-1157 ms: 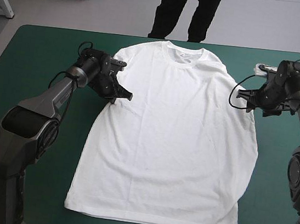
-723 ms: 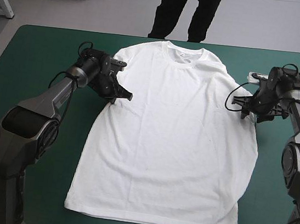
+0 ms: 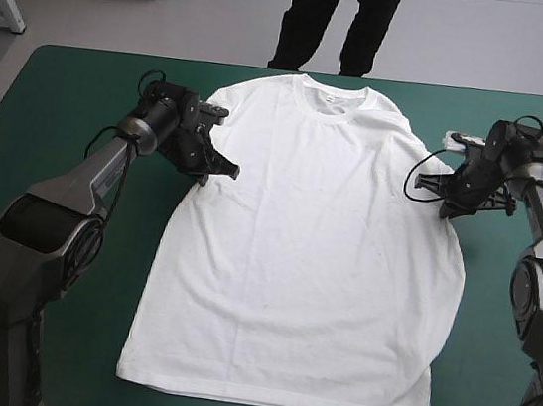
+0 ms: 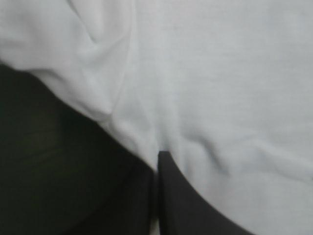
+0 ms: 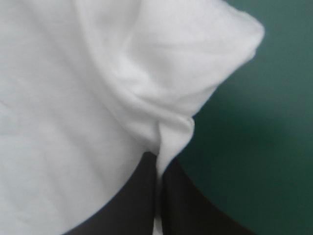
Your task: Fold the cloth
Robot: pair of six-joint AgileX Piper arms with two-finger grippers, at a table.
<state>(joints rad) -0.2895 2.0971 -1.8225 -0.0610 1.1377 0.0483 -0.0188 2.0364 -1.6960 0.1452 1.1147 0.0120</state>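
T-shirt (image 3: 309,258), white and short-sleeved, lies spread flat on the teal-green tabletop (image 3: 67,86) between the two grippers. Its collar is toward the far edge and its hem toward the near edge. The body is smooth with only small wrinkles, and both sleeves are gathered at the sides.

The left gripper (image 3: 228,169) is at the left sleeve and the right gripper (image 3: 443,200) is at the right sleeve, each with its tips on the border of the cloth. The high view does not show how the fingers stand. The left wrist view does: the black fingers (image 4: 195,205) are nearly together and pinch a thin white sheet. Ahead of them the cloth makes soft folds, with dark cover beside. In the right wrist view the fingers (image 5: 132,196) clamp a fold of the sleeve in the same way. The fold rises bunched ahead of the gripper, with teal-green cover beside it.

Both arms reach forward, low over the tabletop, with wrists turned inward toward the T-shirt.
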